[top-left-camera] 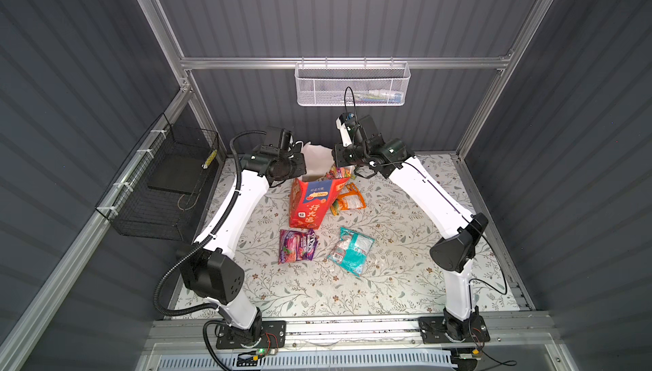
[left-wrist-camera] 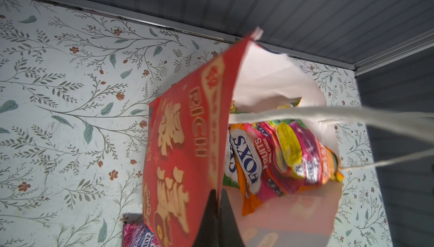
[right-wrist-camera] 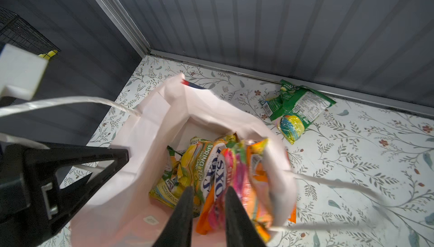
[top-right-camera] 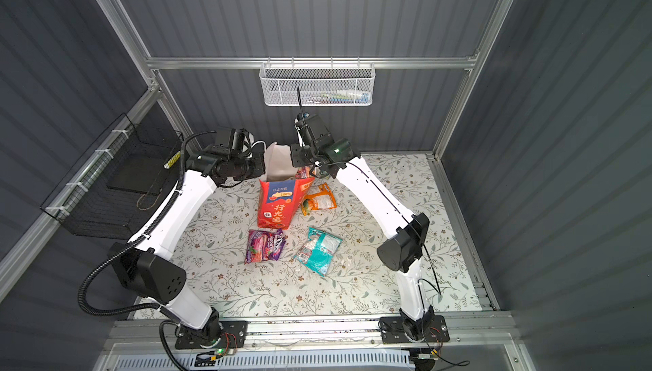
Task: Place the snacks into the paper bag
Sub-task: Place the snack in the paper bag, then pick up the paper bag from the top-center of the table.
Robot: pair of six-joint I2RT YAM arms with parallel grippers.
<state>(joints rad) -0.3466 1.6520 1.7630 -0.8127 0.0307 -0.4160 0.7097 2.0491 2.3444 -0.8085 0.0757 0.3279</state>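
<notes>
The red paper bag [top-left-camera: 307,207] [top-right-camera: 277,207] stands upright at the back of the table, mouth open. My left gripper [left-wrist-camera: 218,191] is shut on its red side wall [left-wrist-camera: 185,140] at the rim. My right gripper [right-wrist-camera: 209,189] hangs over the mouth, jaws apart, with a blurred orange-pink FOX'S packet [right-wrist-camera: 237,182] [left-wrist-camera: 281,159] just beyond them, half inside the bag. A yellow-green packet [right-wrist-camera: 195,161] lies deeper in. On the table lie a purple packet [top-left-camera: 297,245], a teal packet [top-left-camera: 351,249], an orange packet [top-left-camera: 347,200] and a green packet [right-wrist-camera: 298,105].
A white mesh basket [top-left-camera: 351,85] hangs on the back wall above the bag. A black wire basket [top-left-camera: 165,189] is fixed to the left wall. The bag's white cord handles [right-wrist-camera: 340,182] stick out sideways. The back wall is close behind the bag.
</notes>
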